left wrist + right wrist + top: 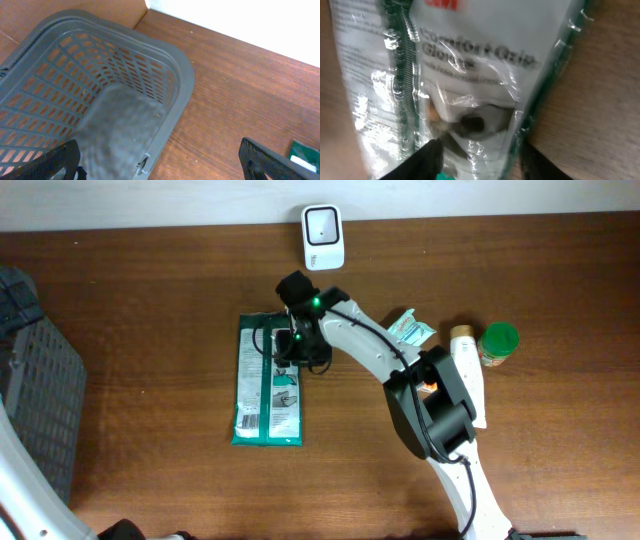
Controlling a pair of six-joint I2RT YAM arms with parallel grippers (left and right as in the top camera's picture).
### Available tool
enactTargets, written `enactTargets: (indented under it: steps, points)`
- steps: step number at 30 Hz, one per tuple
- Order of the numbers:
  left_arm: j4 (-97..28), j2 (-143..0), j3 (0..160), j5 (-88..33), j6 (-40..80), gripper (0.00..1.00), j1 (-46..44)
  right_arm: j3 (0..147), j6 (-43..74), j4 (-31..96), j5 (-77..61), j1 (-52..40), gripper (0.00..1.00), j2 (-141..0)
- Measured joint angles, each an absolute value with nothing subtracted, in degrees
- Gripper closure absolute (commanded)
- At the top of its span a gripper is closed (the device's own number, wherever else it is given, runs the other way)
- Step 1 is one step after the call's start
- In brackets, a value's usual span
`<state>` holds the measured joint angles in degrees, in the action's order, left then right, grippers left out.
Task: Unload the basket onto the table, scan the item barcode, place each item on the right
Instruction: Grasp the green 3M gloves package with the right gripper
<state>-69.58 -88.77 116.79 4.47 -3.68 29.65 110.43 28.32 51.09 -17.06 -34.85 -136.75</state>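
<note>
**Two-Arm Station: Status at Barcode Scan**

1. Left arm, nearest the operator side. The left gripper (pixel 159 155) hangs with its jaws spread wide and holds nothing. Both fingers (pixel 55 162) show at the lower corners of the left wrist view. Below it lie the corner of a grey slotted basket (pixel 181 75) and bare wooden table (pixel 240 85). In the overhead view the basket sits at 9 o'clock from the table centre, at the table's edge.

2. Task item. The glove pack (pixel 262 395) lies flat on the table just toward 9 o'clock of centre, with its long axis running from 12 to 6 o'clock. It is a clear-film pack with green borders and a white printed face. The right wrist view shows blurred "Comfort Grip Gloves" lettering on it.

3. Right arm. The right gripper (pixel 293 352) is over the 1 o'clock corner of the pack. Its jaws stand partly apart. One finger (pixel 422 160) is over the pack's face, and the other is just outside the green edge. Whether either finger touches the film cannot be told.

4. At 3 o'clock from the pack, well apart from it:
   - a small green-and-white packet (pixel 411 330)
   - a tan-capped white container (pixel 461 334), partly under the arm
   - a green-lidded jar (pixel 499 343), just beside the container

5. Far edge. A white scanner (pixel 323 237) stands at 12 o'clock, against the wall.
</note>
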Motion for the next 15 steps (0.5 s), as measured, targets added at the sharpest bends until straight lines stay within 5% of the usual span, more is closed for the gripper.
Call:
enactTargets:
  steps: [3,15]
  points:
    - [-69.63,-88.77,116.79,4.47,-3.68,0.01,29.65,106.72,31.94,49.12,-14.63,-36.21,0.96,-135.06]
    - [-69.6,-88.77,116.79,4.47,-3.68,0.01,29.65,107.04,28.47,52.27,-19.46,-34.15,0.96,-135.41]
